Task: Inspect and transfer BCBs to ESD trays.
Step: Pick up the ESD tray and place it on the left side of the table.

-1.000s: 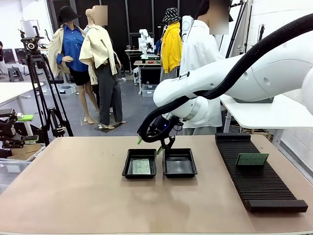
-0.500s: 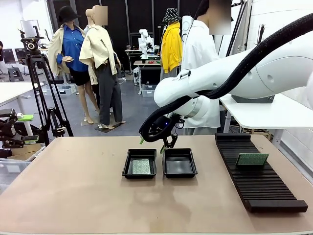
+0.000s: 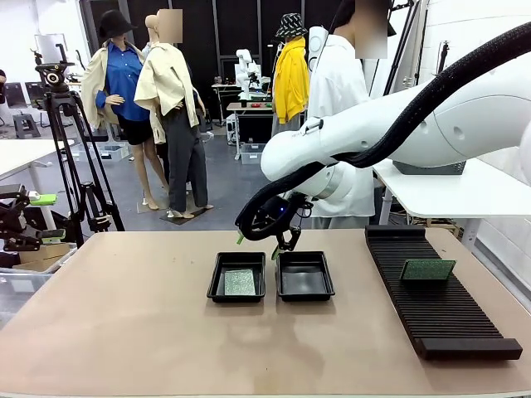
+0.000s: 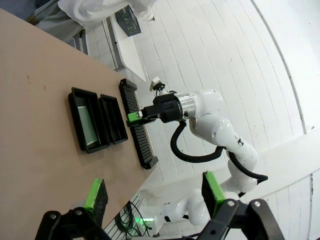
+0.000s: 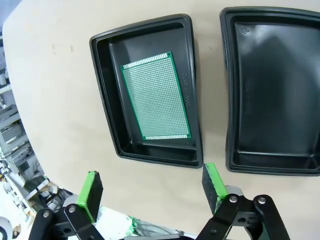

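On the brown table sit two shiny black trays, side by side, almost touching. The left tray holds one board - thin, flat and green, covered with rows of tiny dots, with a paler strip along each short end. It lies flat on the tray floor. Its long sides run the same way as the tray's long sides, and it sits a bit nearer the wall next to the other tray.

The right gripper hangs in the air above the far side of the trays, over the place where the two meet. Its green pads are spread wide apart with nothing between them. In its wrist view the board lies further out than the pads and does not touch them.

The right tray shows its black floor.

Further right lies a long black rack with many ribs. A second board stands in it on a long edge, leaning a little, its long side running left to right.

The left gripper is up high, well apart from the trays, its fingers spread wide with nothing in them.

A person in a white coat stands at the far side.
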`<action>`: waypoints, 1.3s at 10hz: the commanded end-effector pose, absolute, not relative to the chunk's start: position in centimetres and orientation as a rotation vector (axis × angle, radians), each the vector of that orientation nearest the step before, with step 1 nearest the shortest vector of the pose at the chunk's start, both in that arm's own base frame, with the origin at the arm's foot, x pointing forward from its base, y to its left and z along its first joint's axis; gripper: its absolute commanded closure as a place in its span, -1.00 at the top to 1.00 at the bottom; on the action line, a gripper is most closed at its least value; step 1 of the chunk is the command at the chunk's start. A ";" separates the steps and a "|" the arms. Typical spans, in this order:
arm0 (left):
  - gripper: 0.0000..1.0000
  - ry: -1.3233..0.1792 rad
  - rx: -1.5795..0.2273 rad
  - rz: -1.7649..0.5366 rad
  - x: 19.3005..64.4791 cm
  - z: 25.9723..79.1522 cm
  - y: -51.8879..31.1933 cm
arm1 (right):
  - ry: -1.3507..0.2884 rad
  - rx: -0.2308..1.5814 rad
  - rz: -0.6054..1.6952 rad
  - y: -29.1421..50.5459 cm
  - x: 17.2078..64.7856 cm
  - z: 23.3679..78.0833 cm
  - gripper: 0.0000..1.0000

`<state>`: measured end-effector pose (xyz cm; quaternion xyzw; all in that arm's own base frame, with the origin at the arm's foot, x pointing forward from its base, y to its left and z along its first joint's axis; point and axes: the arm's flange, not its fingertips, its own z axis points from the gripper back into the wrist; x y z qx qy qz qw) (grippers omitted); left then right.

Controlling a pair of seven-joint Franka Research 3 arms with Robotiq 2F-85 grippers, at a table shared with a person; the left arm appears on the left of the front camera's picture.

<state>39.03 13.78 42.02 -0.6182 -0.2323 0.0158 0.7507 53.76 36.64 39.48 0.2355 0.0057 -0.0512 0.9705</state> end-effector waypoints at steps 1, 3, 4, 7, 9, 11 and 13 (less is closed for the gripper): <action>1.00 -0.502 -1.370 0.047 38.8 42.3 13.9 | 0.017 0.489 -0.104 36.6 53.8 39.4 1.00; 1.00 -0.502 -1.370 0.047 38.8 42.3 13.9 | 0.017 0.489 -0.104 36.6 53.8 39.4 1.00; 1.00 -0.502 -1.370 0.047 38.8 42.3 13.9 | 0.017 0.489 -0.104 36.6 53.8 39.4 1.00; 1.00 -0.502 -1.370 0.047 38.8 42.3 13.9 | 0.012 0.476 -0.103 36.6 53.8 39.5 1.00; 1.00 -0.502 -1.370 0.047 38.8 42.3 13.9 | -0.050 0.436 -0.034 34.3 52.5 40.7 1.00; 1.00 -0.502 -1.370 0.047 38.8 42.3 13.9 | -0.109 0.383 0.016 32.2 51.8 42.9 1.00; 1.00 -0.502 -1.370 0.047 38.8 42.3 13.9 | -0.096 0.387 0.053 31.2 52.0 43.5 1.00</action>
